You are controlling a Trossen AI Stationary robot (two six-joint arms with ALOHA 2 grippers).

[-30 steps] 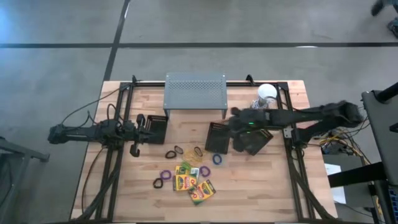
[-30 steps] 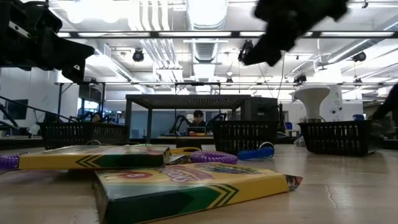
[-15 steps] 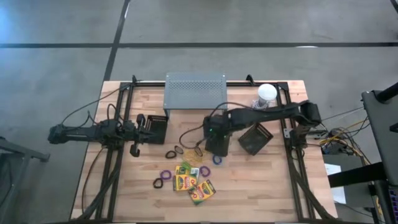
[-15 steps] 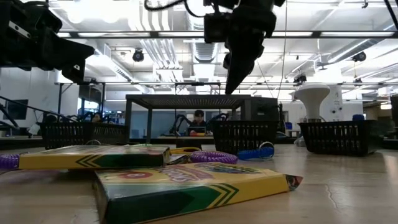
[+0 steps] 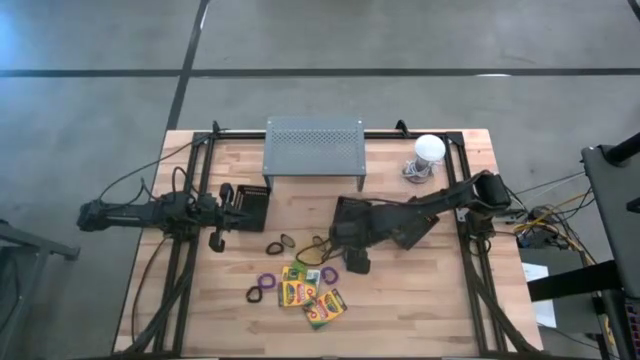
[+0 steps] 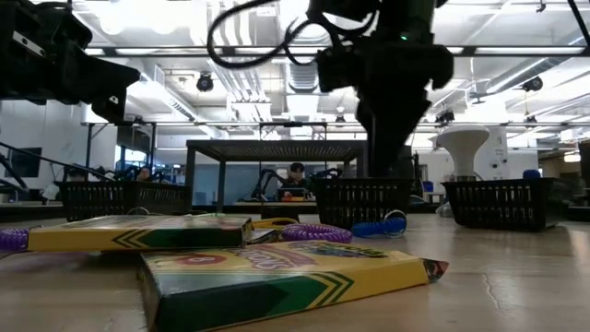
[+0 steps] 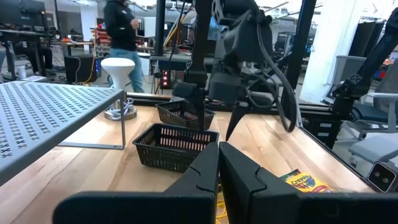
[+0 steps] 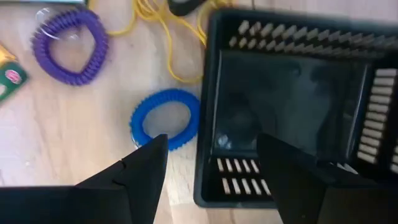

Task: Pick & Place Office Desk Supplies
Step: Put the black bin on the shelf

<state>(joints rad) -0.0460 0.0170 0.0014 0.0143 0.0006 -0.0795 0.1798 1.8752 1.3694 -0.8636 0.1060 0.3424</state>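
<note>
Above blue loop (image 8: 166,118) beside middle bin (image 8: 292,106), my right pincer (image 8: 211,155) hangs, fingers spread wide so loop fits between. Bin close, so drop is short. Left pincer (image 7: 217,163) waits, pressed together, by left bin (image 5: 250,206).

Robotics lab: other arm rigs (image 7: 373,68) behind.

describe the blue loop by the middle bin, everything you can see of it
The blue loop is a thin coiled ring, plastic by its look, closed into a slightly squashed circle and lying flat on the wooden table. It sits right beside the corner of the black mesh bin, touching or nearly touching its wall. The right gripper hangs above it, open, not touching. A purple loop lies apart nearby.
</note>
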